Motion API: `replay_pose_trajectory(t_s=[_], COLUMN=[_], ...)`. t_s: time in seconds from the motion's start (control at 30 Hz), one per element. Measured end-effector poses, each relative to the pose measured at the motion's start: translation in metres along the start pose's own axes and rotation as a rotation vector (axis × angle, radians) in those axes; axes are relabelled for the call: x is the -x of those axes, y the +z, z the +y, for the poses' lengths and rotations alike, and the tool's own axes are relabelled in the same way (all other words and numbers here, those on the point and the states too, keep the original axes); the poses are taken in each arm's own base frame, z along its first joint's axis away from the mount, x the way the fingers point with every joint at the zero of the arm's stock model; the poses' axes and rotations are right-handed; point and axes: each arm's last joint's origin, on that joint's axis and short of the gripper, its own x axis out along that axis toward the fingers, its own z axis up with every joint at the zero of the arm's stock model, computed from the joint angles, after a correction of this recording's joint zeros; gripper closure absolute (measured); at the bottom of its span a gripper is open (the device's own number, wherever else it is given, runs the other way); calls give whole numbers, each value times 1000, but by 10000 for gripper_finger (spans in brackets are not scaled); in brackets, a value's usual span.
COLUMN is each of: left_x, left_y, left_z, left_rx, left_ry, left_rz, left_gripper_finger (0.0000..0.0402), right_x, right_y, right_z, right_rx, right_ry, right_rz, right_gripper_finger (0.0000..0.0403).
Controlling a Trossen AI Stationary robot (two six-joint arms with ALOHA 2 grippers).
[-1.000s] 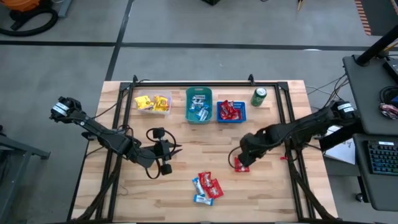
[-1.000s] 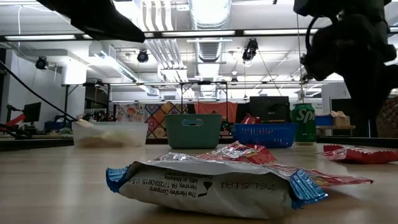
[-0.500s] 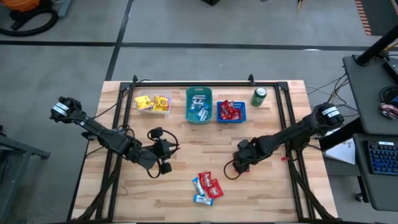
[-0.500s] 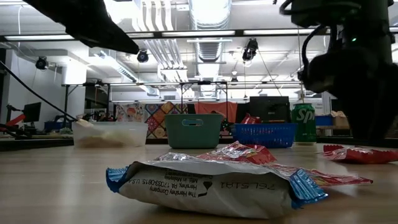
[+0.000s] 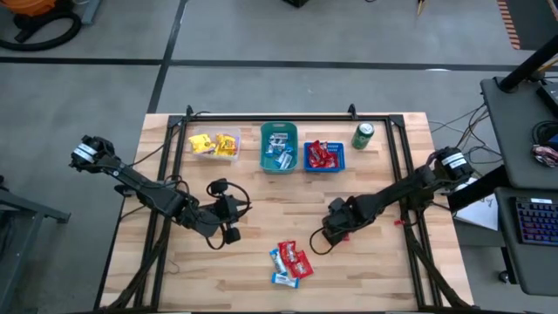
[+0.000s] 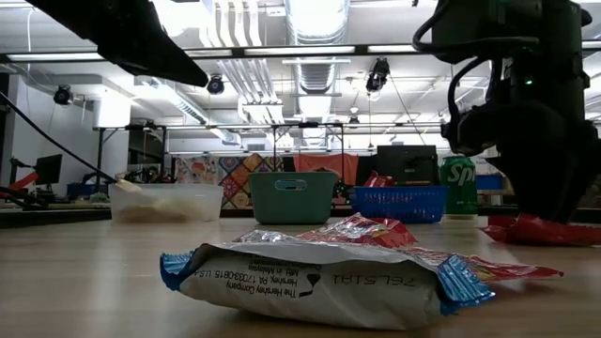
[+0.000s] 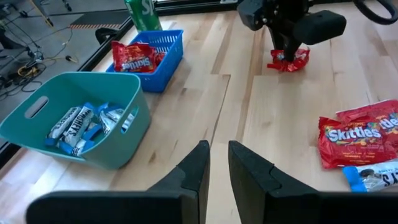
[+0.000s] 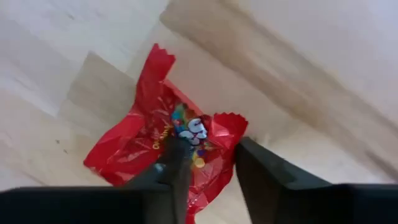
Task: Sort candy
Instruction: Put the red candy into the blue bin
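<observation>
— How is the right gripper [image 8: 205,158] placed, and what is between its fingers?

— It is lowered onto the table right of centre, and its two dark fingers [image 8: 176,163] are closing around a shiny red wrapped candy packet [image 8: 163,146]. The packet is seen flat on the pale wooden table [image 5: 261,201], not yet lifted as far as can be judged.

— And the left gripper [image 7: 218,163]?

— It is held over the table left of centre, with only a narrow slit left between its fingers and nothing seen between them. No candy is touched by it.

— What is already sorted?

— Along the far edge three bins are set in a row. Yellow packets are gathered in the clear plastic bin [image 5: 214,145], blue-and-white packets in the teal plastic bin [image 5: 279,146], and red packets in the blue mesh basket [image 5: 323,156]. A green drink can [image 5: 363,135] is stood just beside that basket.

— What is left?

— Besides the red packet between the right fingers, a small heap of red and blue-and-white packets [image 5: 290,262] is left near the front edge. The task is judged to be mostly done: the red ones are still to be carried to the blue basket, the blue-and-white ones to the teal bin.
</observation>
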Motion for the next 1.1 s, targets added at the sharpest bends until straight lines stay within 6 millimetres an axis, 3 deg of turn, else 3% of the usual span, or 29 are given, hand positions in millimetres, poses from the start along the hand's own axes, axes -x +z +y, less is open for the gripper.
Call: replay_pose_trajectory(t_s=[0.27, 0.7, 0.93, 1.1], left_x=[0, -1, -1, -1], left_y=[0, 1, 3, 3], left_z=[0, -1, -2, -2], left_rx=[46, 77, 107, 116], left_ry=[0, -2, -8, -9], left_rz=[-1, -14, -30, -31], left_gripper_finger=[359, 359, 359, 359], right_x=[18, 74, 101, 103], right_y=[2, 10, 45, 87], right_z=[-1, -2, -26, -59], right_rx=[74, 227, 211, 128], right_ry=[62, 317, 259, 105], right_rz=[-99, -351, -594, -644], right_gripper_finger=[383, 390, 390, 391])
